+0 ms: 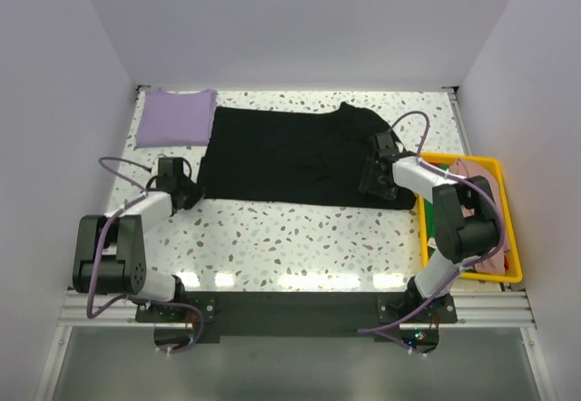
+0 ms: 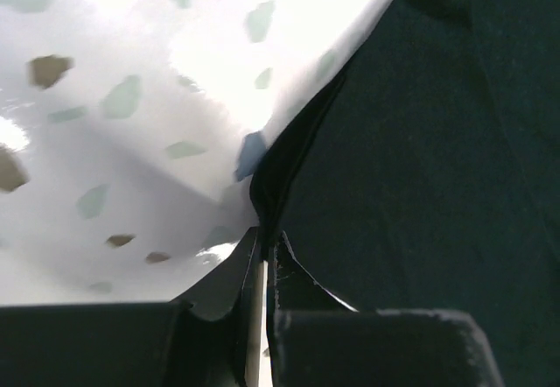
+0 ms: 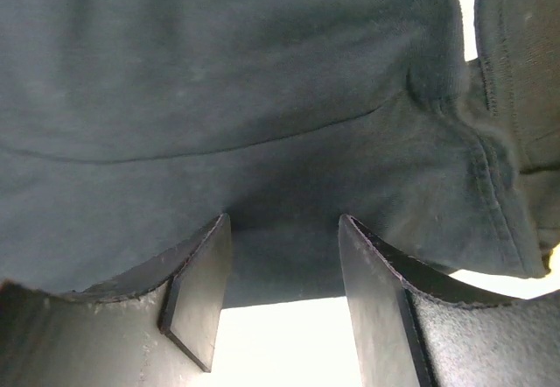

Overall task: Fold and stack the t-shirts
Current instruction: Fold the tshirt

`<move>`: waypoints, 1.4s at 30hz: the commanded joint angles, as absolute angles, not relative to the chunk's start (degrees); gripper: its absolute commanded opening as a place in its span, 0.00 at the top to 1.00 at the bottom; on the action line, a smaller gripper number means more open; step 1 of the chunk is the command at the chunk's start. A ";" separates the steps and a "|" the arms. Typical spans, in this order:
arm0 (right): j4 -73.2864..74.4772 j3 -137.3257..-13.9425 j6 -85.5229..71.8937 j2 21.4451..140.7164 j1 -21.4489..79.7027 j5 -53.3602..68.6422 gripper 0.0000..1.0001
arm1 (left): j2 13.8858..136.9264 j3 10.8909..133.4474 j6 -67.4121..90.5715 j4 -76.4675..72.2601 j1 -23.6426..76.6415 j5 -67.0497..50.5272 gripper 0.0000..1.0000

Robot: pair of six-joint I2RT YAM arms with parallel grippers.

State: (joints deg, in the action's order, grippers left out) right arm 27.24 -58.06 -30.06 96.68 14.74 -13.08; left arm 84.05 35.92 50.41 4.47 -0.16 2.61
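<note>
black t-shirt point(image 1: 290, 151) lies spread flat on the table point(image 1: 272, 238), lavender t-shirt point(image 1: 174, 117) folded at the far left corner. left gripper point(image 2: 264, 245) jaws clamped on the black shirt's near left edge. right gripper point(image 3: 282, 291) jaws apart, over the near edge toward the right end, nothing gripped. i'd close right on cloth first, then lift both evenly to keep the fold square.

**Table surface and load**
My speckled white table point(image 1: 300, 229) carries three items: a black t-shirt point(image 1: 290, 151) spread flat between my left claw point(image 1: 192, 192) and my right claw point(image 1: 370, 181); a folded lavender t-shirt point(image 1: 175, 117) beyond my left claw; and a yellow bin point(image 1: 497, 278) just right of my right claw.
</note>
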 commanded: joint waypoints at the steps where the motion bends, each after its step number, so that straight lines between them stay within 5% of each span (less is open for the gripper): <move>1: 25.22 -56.78 -30.85 97.64 15.47 -10.90 0.44 | 78.15 31.75 52.12 4.83 -3.07 4.83 1.00; 13: 25.84 -43.17 -35.06 91.15 17.84 -0.09 0.44 | 62.15 21.45 52.91 13.79 -6.59 13.00 1.00; 23: 36.71 -29.26 -43.06 61.11 22.06 2.82 0.44 | 53.18 19.95 53.61 18.10 -6.85 12.57 1.00; 25: 39.62 -32.76 -42.89 54.51 21.97 -1.02 0.44 | 53.09 21.00 53.09 18.98 -6.86 11.17 0.97; 29: 42.45 -40.50 -39.74 52.29 21.97 -5.97 0.41 | 51.95 25.38 51.25 22.13 -6.85 9.58 0.60; 32: 40.79 -45.43 -36.13 57.46 22.06 -7.03 0.41 | 50.54 29.42 48.70 23.46 -6.86 10.63 0.47; 42: 26.90 -49.65 -34.71 78.47 25.75 -6.40 0.44 | 59.48 34.36 43.85 9.32 -2.91 -1.06 0.44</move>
State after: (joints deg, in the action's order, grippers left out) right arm 31.46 -46.76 -35.38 75.77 23.62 -3.81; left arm 54.65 33.30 45.30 15.79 -5.58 3.97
